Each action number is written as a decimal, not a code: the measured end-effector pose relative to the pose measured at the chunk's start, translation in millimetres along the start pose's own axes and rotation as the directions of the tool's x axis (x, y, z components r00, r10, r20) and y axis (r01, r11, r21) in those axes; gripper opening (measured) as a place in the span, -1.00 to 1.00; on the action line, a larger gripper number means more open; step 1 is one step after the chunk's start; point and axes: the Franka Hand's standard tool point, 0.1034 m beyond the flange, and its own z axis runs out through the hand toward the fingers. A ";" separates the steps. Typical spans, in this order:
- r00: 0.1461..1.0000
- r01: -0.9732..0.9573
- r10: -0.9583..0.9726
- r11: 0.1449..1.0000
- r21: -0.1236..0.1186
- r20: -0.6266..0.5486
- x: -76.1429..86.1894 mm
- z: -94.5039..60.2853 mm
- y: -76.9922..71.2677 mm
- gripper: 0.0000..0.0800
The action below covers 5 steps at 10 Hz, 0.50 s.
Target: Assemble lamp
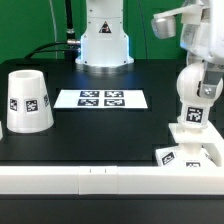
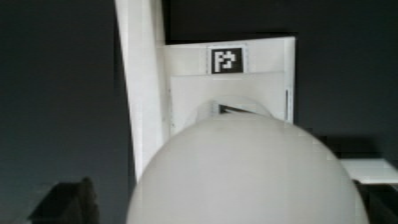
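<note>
On your black table (image 1: pixel 120 125), the lamp shade (image 1: pixel 24 100) stands wide end down at the exterior view's left, well apart from the arm. The square base (image 1: pixel 188 152) lies at the right, near the white front rail (image 1: pixel 90 180), with the bulb (image 1: pixel 190 108) upright on it. Your gripper (image 1: pixel 197 82) sits over the bulb's rounded top, which fills the lower middle of the wrist view. The jaws are open and do not press it.

Arm (image 1: pixel 192 28) bent down; jaws downward, open.
</note>
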 end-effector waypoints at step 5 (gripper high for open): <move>0.991 0.131 -0.131 0.991 0.003 0.003 -3.4 1.5 -0.5 0.44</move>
